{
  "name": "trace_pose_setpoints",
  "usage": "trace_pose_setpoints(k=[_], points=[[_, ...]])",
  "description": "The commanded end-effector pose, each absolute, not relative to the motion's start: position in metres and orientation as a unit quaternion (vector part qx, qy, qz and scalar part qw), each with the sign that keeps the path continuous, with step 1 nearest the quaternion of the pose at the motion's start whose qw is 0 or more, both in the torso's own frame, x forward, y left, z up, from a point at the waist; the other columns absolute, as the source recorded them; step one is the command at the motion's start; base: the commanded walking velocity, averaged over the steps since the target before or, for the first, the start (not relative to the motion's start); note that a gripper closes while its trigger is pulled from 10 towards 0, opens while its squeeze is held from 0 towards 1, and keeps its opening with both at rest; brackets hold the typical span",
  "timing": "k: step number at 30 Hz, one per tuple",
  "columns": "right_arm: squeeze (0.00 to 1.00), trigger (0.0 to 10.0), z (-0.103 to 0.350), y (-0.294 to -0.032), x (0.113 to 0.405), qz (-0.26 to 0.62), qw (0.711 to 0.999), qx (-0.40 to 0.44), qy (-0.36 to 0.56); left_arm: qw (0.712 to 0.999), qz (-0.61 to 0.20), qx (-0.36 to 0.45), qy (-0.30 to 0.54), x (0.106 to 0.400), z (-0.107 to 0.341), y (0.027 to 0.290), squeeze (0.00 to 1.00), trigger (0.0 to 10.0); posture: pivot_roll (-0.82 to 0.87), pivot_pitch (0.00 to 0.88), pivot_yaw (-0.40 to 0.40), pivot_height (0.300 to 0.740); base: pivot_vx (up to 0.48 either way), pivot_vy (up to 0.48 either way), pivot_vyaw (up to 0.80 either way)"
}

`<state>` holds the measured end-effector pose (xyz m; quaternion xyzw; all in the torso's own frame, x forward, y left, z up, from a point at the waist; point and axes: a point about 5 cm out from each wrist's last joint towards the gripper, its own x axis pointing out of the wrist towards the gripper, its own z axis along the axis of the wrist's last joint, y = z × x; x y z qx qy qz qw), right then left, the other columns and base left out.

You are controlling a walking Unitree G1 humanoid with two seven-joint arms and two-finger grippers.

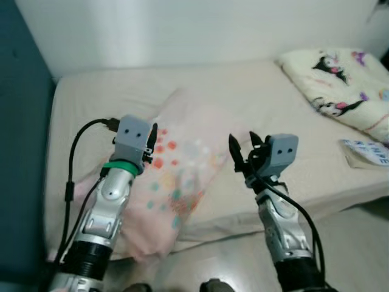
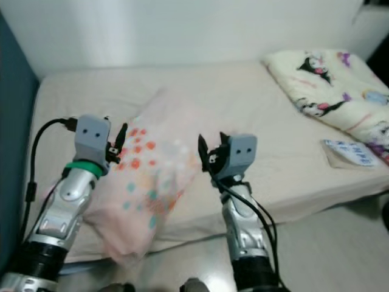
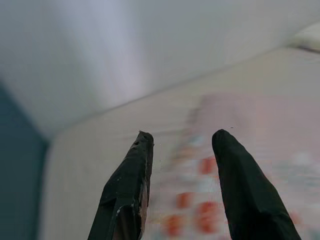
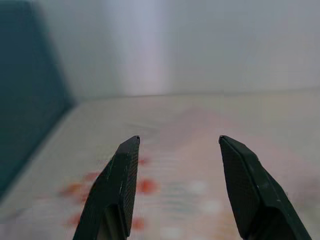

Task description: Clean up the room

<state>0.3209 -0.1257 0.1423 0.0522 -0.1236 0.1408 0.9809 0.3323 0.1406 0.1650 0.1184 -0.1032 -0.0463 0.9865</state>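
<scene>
A pink pillow (image 1: 182,176) with red and teal dots lies on the beige bed (image 1: 267,103), its near end hanging over the bed's front edge. My left gripper (image 1: 153,141) hovers over the pillow's left part, open, with nothing between its fingers (image 3: 131,170). My right gripper (image 1: 242,151) is raised just right of the pillow, also open and empty; its fingers (image 4: 239,165) point across the pillow toward the wall.
A folded white blanket (image 1: 340,85) with cartoon prints lies at the bed's far right. A small printed pack (image 1: 368,152) rests near the right front edge. A white wall runs behind the bed and a dark teal headboard (image 1: 21,121) stands at the left. Pale floor lies below.
</scene>
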Motion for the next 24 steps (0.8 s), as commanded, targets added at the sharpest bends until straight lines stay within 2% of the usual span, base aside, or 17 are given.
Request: trace_pose_setpoints(k=[1,3,7,22,24], points=[[0.0,10.0,0.1386,-0.1317,0.3199,0.132,0.983,0.045,-0.117,0.987,-0.053,0.118,-0.093,0.3302,0.158,0.1362,0.0,10.0,-0.06,0.055,0.021,0.74,0.0,0.428,0.0],[0.0,10.0,0.1386,-0.1316,0.3199,0.132,0.983,0.045,-0.117,0.987,-0.053,0.118,-0.093,0.3303,0.1581,0.1363,0.0,10.0,-0.06,0.055,0.021,0.74,0.0,0.418,0.0],[0.0,10.0,0.1382,-0.1318,0.3195,0.132,0.983,0.045,-0.116,0.985,-0.051,0.129,-0.104,0.3296,0.1602,0.1362,0.0,10.0,-0.07,0.059,0.022,0.74,0.0,0.0,0.0],[0.0,10.0,0.1372,-0.1325,0.3181,0.129,0.984,0.045,-0.115,0.983,-0.05,0.135,-0.111,0.3274,0.1588,0.1343,0.0,10.0,-0.07,0.067,0.022,0.74,0.0,-0.475,0.0],[0.0,10.0,0.137,-0.1326,0.3179,0.128,0.984,0.045,-0.114,0.984,-0.051,0.135,-0.106,0.3277,0.1574,0.1336,0.0,10.0,-0.07,0.068,0.023,0.74,0.0,-0.167,0.0]])
